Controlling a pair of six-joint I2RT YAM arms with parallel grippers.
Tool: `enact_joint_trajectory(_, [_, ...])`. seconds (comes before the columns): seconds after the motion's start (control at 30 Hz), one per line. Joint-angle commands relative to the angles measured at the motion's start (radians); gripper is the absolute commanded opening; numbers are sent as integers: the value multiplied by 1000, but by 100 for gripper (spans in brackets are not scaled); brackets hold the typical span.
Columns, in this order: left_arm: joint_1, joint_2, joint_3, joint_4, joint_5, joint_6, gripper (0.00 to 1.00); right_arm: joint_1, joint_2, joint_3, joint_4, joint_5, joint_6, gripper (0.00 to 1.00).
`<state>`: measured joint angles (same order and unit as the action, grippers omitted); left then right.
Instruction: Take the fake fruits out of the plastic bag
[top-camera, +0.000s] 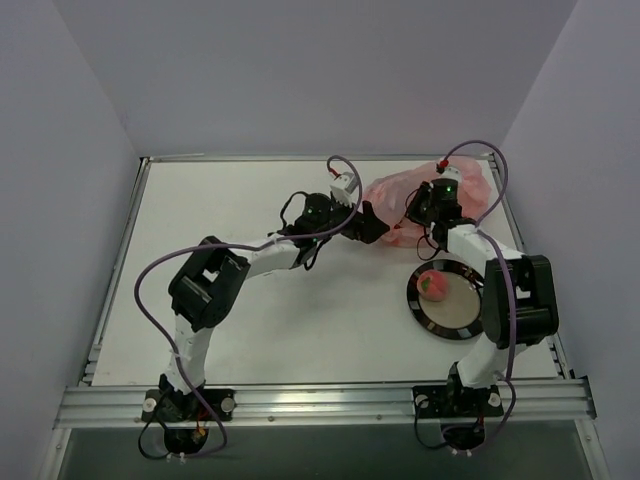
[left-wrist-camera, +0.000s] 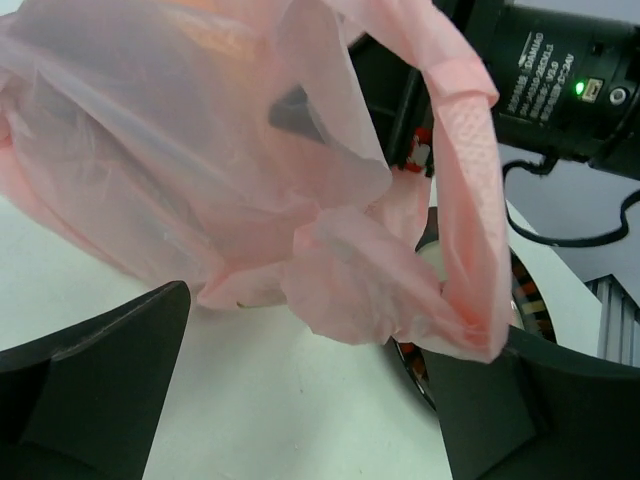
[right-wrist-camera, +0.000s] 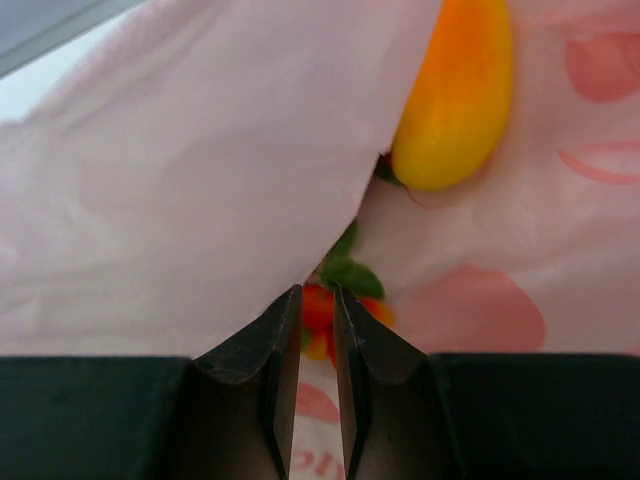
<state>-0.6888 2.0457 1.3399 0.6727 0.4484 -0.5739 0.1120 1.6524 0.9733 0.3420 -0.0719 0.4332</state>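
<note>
A pink peach (top-camera: 433, 285) is being carried by the black-rimmed plate (top-camera: 447, 327), nearest the bases. Beyond it, the plastic bag (top-camera: 470, 190) is being approached at its left edge by the left gripper (left-wrist-camera: 340, 330), spread wide. The right gripper (right-wrist-camera: 318, 293), narrowed to a slit, is being pointed at a strawberry (right-wrist-camera: 318, 318) inside. A yellow-orange fruit (right-wrist-camera: 455, 95) is being shown deeper in.

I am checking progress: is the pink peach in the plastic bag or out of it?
Out. The pink peach lies on the black-rimmed plate, apart from the plastic bag.
</note>
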Motion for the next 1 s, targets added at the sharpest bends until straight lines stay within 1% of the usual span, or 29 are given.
enact_joint_trajectory(0.0, [5, -146, 93, -144, -20, 109, 94, -3, 24, 84, 159, -94, -7, 15])
enact_joint_trajectory(0.07, [0, -173, 131, -229, -57, 179, 94, -3, 40, 85, 183, -137, -5, 14])
enact_joint_trajectory(0.1, [-8, -186, 149, -308, -79, 204, 94, -3, 43, 87, 196, -147, -4, 14])
enact_joint_trajectory(0.13, [-12, -186, 174, -350, -98, 230, 94, -6, 46, 88, 206, -173, 7, 14])
enact_joint_trajectory(0.17, [-15, -180, 238, -392, -128, 267, 94, -9, 56, 87, 218, -196, 16, 14])
enact_joint_trajectory(0.2, [-17, -155, 276, -472, -132, 278, 94, -12, 61, 85, 241, -219, 25, 14])
enact_joint_trajectory(0.33, [-17, -62, 427, -570, -152, 309, 94, -15, 70, 65, 285, -269, 61, 13])
enact_joint_trajectory(0.37, [-17, -11, 464, -591, -143, 316, 94, -17, 73, 58, 295, -282, 71, 13])
enact_joint_trajectory(0.4, [-17, 14, 540, -640, -131, 322, 94, -18, 76, 54, 308, -290, 78, 13])
enact_joint_trajectory(0.47, [-17, 86, 609, -712, -111, 318, 94, -21, 83, 48, 325, -313, 91, 13])
enact_joint_trajectory(0.5, [-15, 105, 667, -725, -105, 315, 94, -21, 81, 45, 330, -319, 96, 13])
enact_joint_trajectory(0.63, [-15, 180, 777, -785, -106, 309, 95, -21, 78, 24, 336, -332, 101, 13])
enact_joint_trajectory(0.67, [-15, 197, 788, -797, -108, 307, 98, -24, 69, 6, 338, -327, 101, 12])
enact_joint_trajectory(0.7, [-15, 205, 798, -805, -109, 307, 91, -28, 64, -4, 338, -321, 98, 12])
enact_joint_trajectory(0.77, [-15, 220, 815, -817, -111, 307, 86, -32, 46, -22, 342, -318, 95, 12])
enact_joint_trajectory(0.83, [-15, 228, 820, -817, -103, 310, 67, -35, 37, -47, 345, -310, 91, 12])
enact_joint_trajectory(0.87, [-15, 232, 823, -820, -105, 310, 52, -38, 24, -54, 341, -310, 90, 12])
enact_joint_trajectory(0.9, [-15, 231, 821, -818, -106, 310, 21, -40, 15, -62, 336, -307, 88, 13])
enact_joint_trajectory(0.93, [-15, 226, 815, -811, -103, 307, 10, -44, -11, -80, 327, -277, 73, 13])
enact_joint_trajectory(0.97, [-15, 209, 788, -776, -87, 309, 3, -48, -26, -91, 304, -255, 64, 15])
